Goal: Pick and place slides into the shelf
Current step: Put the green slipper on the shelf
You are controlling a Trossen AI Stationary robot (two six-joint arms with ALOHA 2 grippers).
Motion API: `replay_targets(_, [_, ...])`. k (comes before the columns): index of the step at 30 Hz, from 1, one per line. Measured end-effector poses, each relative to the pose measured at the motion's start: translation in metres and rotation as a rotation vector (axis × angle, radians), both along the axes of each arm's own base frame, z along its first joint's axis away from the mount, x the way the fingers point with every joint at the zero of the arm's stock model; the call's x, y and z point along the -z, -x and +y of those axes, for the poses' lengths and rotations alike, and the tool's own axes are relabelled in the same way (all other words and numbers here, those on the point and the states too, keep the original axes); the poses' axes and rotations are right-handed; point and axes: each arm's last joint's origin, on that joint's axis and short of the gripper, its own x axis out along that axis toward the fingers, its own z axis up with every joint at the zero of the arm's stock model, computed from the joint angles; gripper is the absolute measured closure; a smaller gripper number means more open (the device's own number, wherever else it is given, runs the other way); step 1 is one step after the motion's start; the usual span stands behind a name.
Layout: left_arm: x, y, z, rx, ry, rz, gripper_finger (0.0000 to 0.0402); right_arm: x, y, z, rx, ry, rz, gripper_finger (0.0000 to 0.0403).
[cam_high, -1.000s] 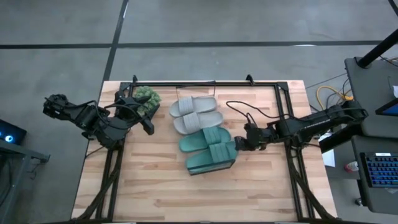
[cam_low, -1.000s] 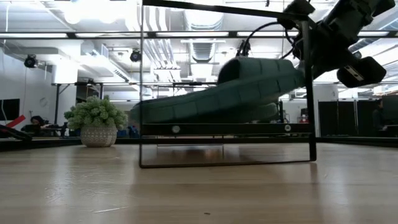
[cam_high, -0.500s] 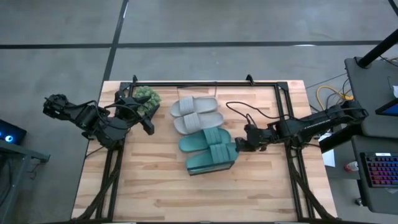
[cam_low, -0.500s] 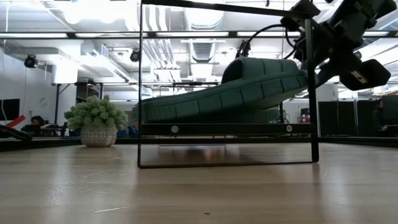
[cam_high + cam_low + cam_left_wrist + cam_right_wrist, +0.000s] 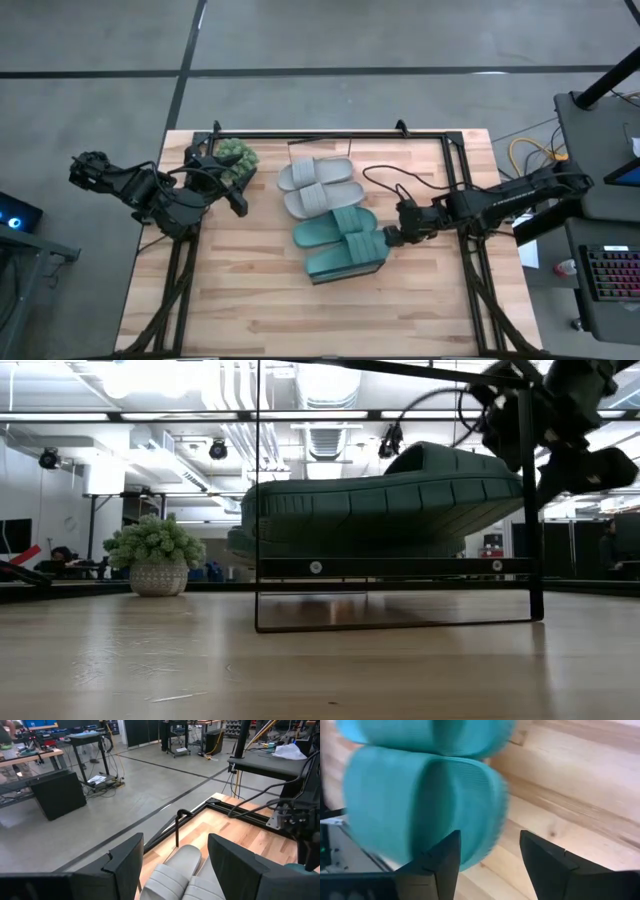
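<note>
Two light grey slides (image 5: 318,187) and two teal slides (image 5: 340,243) lie side by side on the shelf (image 5: 400,567), a board in a thin black wire frame standing on the table. The near teal slide (image 5: 385,500) lies level on the board. My right gripper (image 5: 393,237) stands open at that slide's right end (image 5: 470,820), fingers on either side of its edge. My left gripper (image 5: 238,203) waits open at the table's left, between the plant and the grey slides (image 5: 175,875), holding nothing. My right gripper comes steeply down from the table's right at the near teal slide's right end (image 5: 480,845). The jaws are apart. Whether a finger (image 5: 440,860) touches the slide I cannot tell.
A small fuzzy green plant in a pot (image 5: 237,155) stands at the far left, close to my left arm. A black frame runs along the table's far and side edges (image 5: 330,134). Bare wood lies toward the near edge (image 5: 300,320).
My right gripper has opened and let go of the near teal slide. The slide's right end, which was raised, has come down, and the slide now lies level on the shelf. The shelf with the slides has slid a little toward the table's right edge.
</note>
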Motion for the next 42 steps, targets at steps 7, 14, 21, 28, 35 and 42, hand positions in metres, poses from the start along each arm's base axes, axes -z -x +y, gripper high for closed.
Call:
replay_targets(7, [0.000, 0.000, 0.000, -0.001, 0.000, -0.001, 0.0194, -0.029, -0.008, 0.000, -0.038, 0.080, -0.114, 0.0207])
replay_targets(14, [0.000, 0.000, 0.000, 0.000, 0.000, -0.001, 0.0194, -0.049, -0.015, -0.008, -0.112, 0.253, -0.193, 0.0209])
replay_targets(21, [0.000, 0.000, 0.000, -0.001, 0.001, -0.002, 0.0194, -0.037, -0.016, -0.031, -0.072, 0.260, -0.160, 0.0226])
replay_targets(28, [0.000, 0.000, 0.000, 0.000, 0.001, -0.001, 0.0194, -0.045, -0.025, -0.021, -0.189, 0.153, -0.315, 0.0263])
replay_targets(35, [0.000, 0.000, 0.000, -0.001, 0.001, -0.001, 0.0194, -0.043, -0.025, -0.012, -0.251, 0.129, -0.306, 0.0312])
replay_targets(42, [0.000, 0.000, 0.000, -0.001, 0.001, -0.001, 0.0194, -0.031, -0.035, 0.003, -0.331, 0.105, -0.281, 0.0386])
